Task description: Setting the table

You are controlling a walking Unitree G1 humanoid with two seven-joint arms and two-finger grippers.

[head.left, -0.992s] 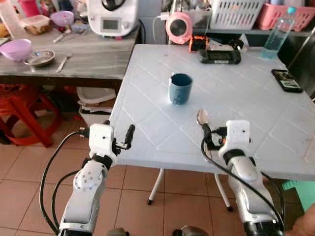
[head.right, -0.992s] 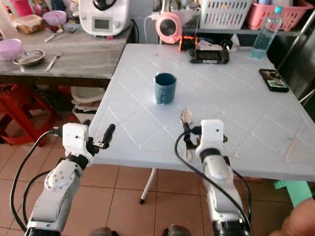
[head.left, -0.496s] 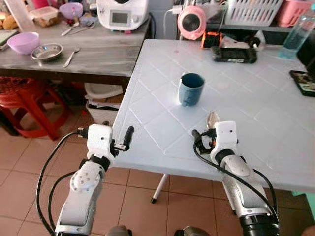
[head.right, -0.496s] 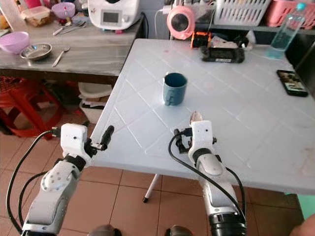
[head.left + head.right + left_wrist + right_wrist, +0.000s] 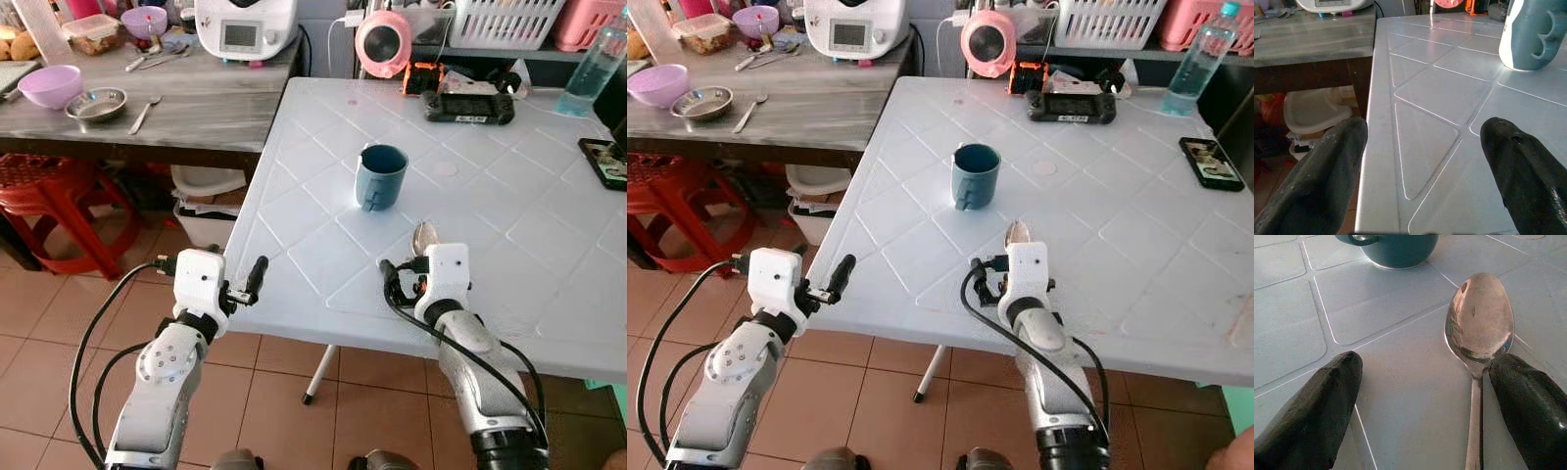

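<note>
A blue mug [image 5: 381, 174] stands near the middle of the white plastic table [image 5: 323, 127]. A metal spoon [image 5: 424, 238] lies on the table nearer the front edge, bowl toward the mug. My right gripper [image 5: 1425, 364] rests low over the table, open; the spoon [image 5: 1479, 318] lies just inside one finger [image 5: 1528, 406], untouched, with the mug [image 5: 1396, 247] beyond. My left gripper [image 5: 1425, 127] is open and empty, at the table's front left edge [image 5: 245, 284]; the mug [image 5: 1533, 32] is far ahead of it.
A grey wooden table [image 5: 196, 103] to the left holds a purple bowl [image 5: 54, 84], a metal bowl [image 5: 95, 104] and an appliance [image 5: 247, 24]. On the white table lie a phone [image 5: 607, 162], a black device [image 5: 467, 106] and a water bottle [image 5: 601, 54]. A red stool [image 5: 49, 196] stands on the tiled floor.
The camera has shifted, so the whole scene sits differently. My right gripper has slid a little left relative to the spoon. Mug and spoon stay put on the table.
</note>
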